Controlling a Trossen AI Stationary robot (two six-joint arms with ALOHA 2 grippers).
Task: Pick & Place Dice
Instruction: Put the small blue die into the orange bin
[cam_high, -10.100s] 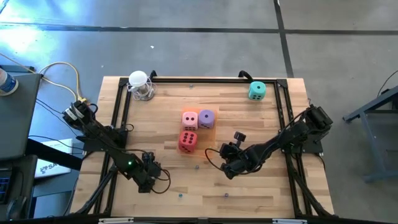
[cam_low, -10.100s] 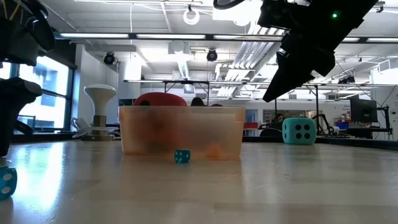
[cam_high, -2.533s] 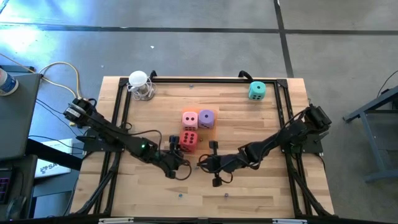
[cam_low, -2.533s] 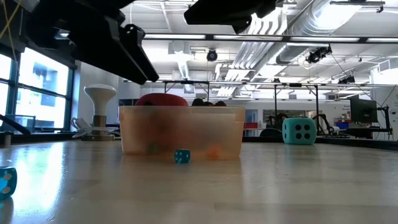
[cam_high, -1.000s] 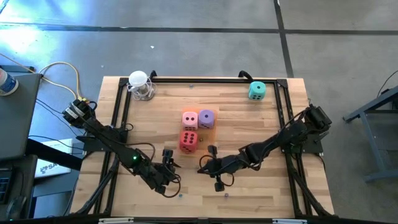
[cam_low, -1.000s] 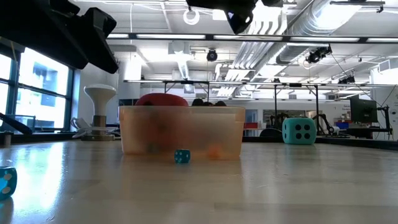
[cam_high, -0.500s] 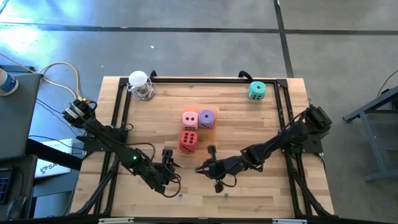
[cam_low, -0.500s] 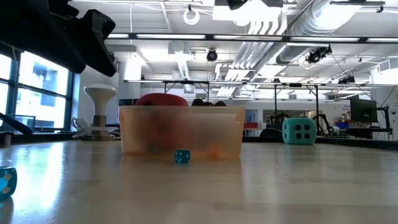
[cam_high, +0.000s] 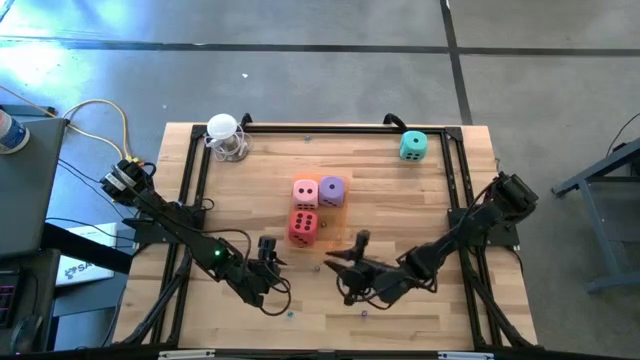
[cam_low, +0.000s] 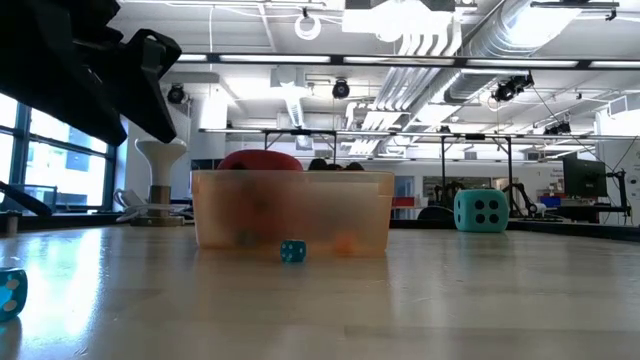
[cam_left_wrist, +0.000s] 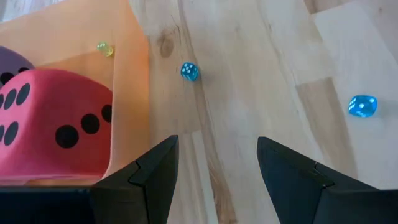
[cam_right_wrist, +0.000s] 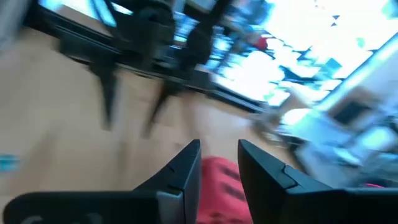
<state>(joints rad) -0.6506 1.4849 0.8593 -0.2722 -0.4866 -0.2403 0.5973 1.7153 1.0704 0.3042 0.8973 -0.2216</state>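
**Mia:** Where are the dice?

**Sam:** Three sit close together in the middle of the table (cam_high: 400, 195). The red die (cam_high: 303, 225) is nearest the arms. The pink die (cam_high: 305, 192) is just behind it, and the purple die (cam_high: 332, 190) is right beside the pink one. They are in a see-through orange tray (cam_low: 290, 210). From the low camera the tray hides most of them, and only the top of the red one pokes up.

**Mia:** And the teal die?

**Sam:** The teal die (cam_high: 412, 146) sits alone near the far right corner of the table, well apart from the others. It is not in the tray.

**Mia:** What is the left gripper doing?

**Sam:** The left gripper (cam_high: 268, 247) is near the front of the table, just beside the red die but not touching it. Its fingers (cam_left_wrist: 155, 168) are apart and hold nothing. Its camera sees the red die through the tray wall, and two tiny blue dice (cam_left_wrist: 190, 71) on the bare wood.

**Mia:** And the right gripper?

**Sam:** The right gripper (cam_high: 345, 262) is near the front too, a bit to the right of the red die. Its fingers (cam_right_wrist: 186, 165) have a small gap and nothing is between them. Its picture is blurry, but something red shows past the fingers.

**Mia:** Anything else on the table?

**Sam:** A small white stand (cam_high: 224, 132) sits at the far left corner.
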